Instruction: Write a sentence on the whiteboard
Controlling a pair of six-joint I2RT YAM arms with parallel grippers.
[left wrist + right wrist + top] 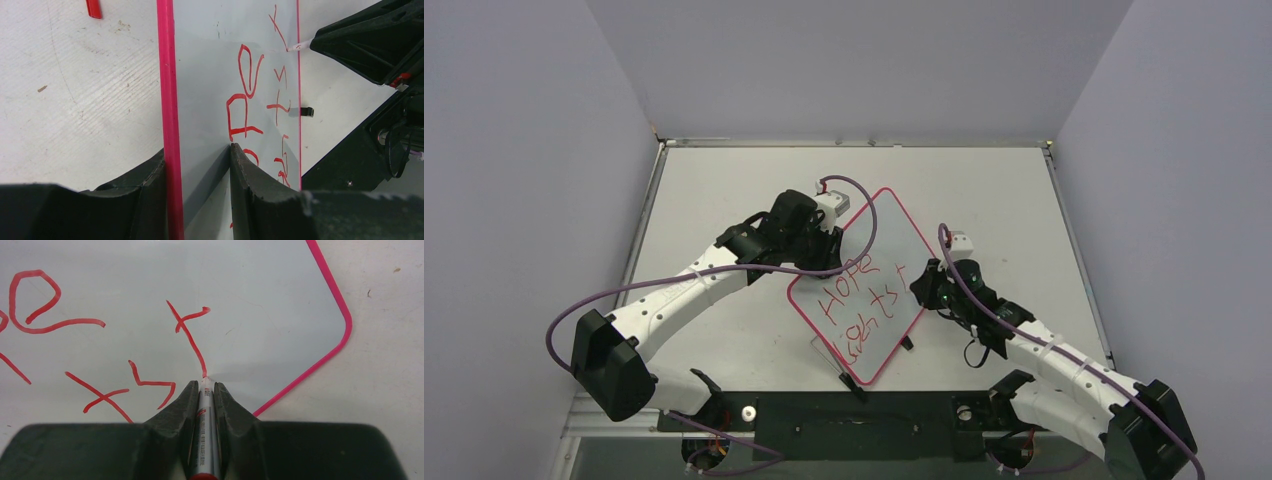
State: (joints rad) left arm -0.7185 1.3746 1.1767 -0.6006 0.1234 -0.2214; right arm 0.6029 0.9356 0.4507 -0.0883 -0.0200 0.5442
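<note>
The whiteboard (879, 235) lies cornerwise mid-table, white with a red-pink rim. The sentence (849, 290) is red scrawl reading "Hope" over a second line, "Lights t". My left gripper (832, 243) grips the board's far-left edge. In the left wrist view (197, 150) one finger is outside the rim and the other finger (245, 170) is on the board face (200, 75). My right gripper (921, 283) is shut on a silver red-ink marker (205, 430). The marker's tip touches the board (270, 300) at the foot of the last "t" (187, 327).
A small red piece (93, 8) lies on the table left of the board. Small black feet stick out at the board's near edges (907, 343). Grey walls enclose the table (1024, 200) on three sides. The right arm (370, 40) reaches over the board's right edge.
</note>
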